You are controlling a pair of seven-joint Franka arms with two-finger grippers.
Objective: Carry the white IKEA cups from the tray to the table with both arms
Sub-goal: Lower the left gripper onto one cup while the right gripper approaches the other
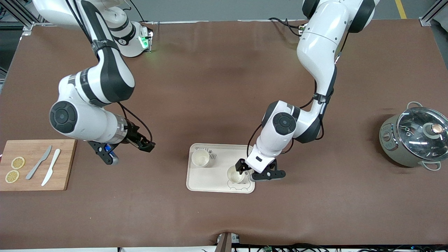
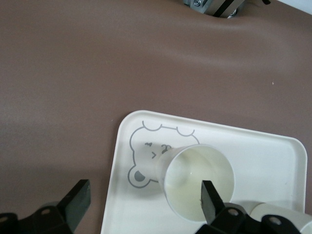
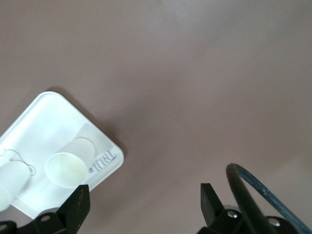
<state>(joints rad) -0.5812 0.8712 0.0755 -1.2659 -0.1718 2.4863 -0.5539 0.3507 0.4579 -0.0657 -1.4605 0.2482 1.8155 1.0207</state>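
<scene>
Two white IKEA cups stand upright on the cream bear tray (image 1: 210, 178). One cup (image 1: 200, 158) is at the corner toward the robots and the right arm's end. The other cup (image 1: 235, 174) stands by the bear drawing. My left gripper (image 1: 245, 170) is open just above this cup (image 2: 197, 178): one finger (image 2: 209, 200) is over its mouth, the other finger (image 2: 78, 202) is outside the tray's edge. My right gripper (image 1: 145, 145) is open and empty over bare table between the cutting board and the tray. Its wrist view shows the tray (image 3: 48, 122) and the first cup (image 3: 65, 169).
A wooden cutting board (image 1: 64, 164) with two lemon slices and two knives lies at the right arm's end. A grey pot with a glass lid (image 1: 414, 138) stands at the left arm's end. A brown mat covers the table.
</scene>
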